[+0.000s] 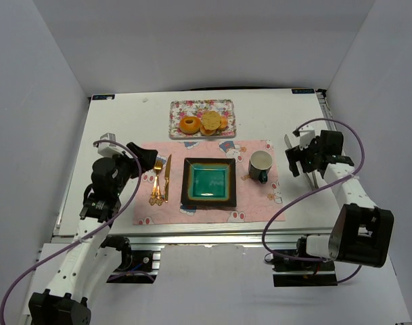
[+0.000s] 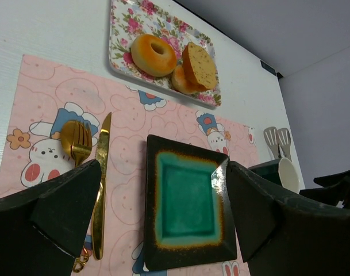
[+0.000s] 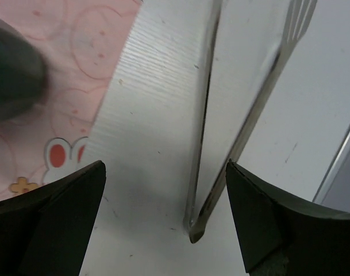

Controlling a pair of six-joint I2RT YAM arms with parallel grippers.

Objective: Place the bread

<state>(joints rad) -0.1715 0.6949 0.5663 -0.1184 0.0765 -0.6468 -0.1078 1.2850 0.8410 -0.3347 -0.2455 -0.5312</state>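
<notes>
Three pieces of bread sit on the floral tray (image 1: 227, 105) at the back of the tabletop: the ring doughnut (image 1: 189, 124) on the left and the flat oval piece (image 1: 211, 121) just beside it, leaning on a rounder brown piece that is partly hidden under it. Nothing has been picked up yet, so the task looks to be at its very start.

On the pink placemat (image 1: 253, 203) in front of the tray lies the square green plate (image 1: 209, 183), bare, with a gold fork (image 1: 155, 183) and knife (image 1: 166, 177) to its left and a mug (image 1: 260, 164) to its right. The plate is the likely place for the bread, though the task does not say so.

The left gripper (image 1: 149, 161) hovers over the cutlery side of the placemat, its jaws wide and holding nothing. The right gripper (image 1: 293, 161) is off the placemat to the right, also spread wide and empty, hanging directly above a pair of metal tongs (image 3: 256, 109) that lie flat on the bare tabletop.

That position suggests the step in hand is reaching for the tongs. The next move would call for the right gripper to descend with both tong arms between its jaws and close near the middle — gently enough that the tool can be squeezed further. The tongs lie flat and thin, so coming down too high would miss them.
</notes>
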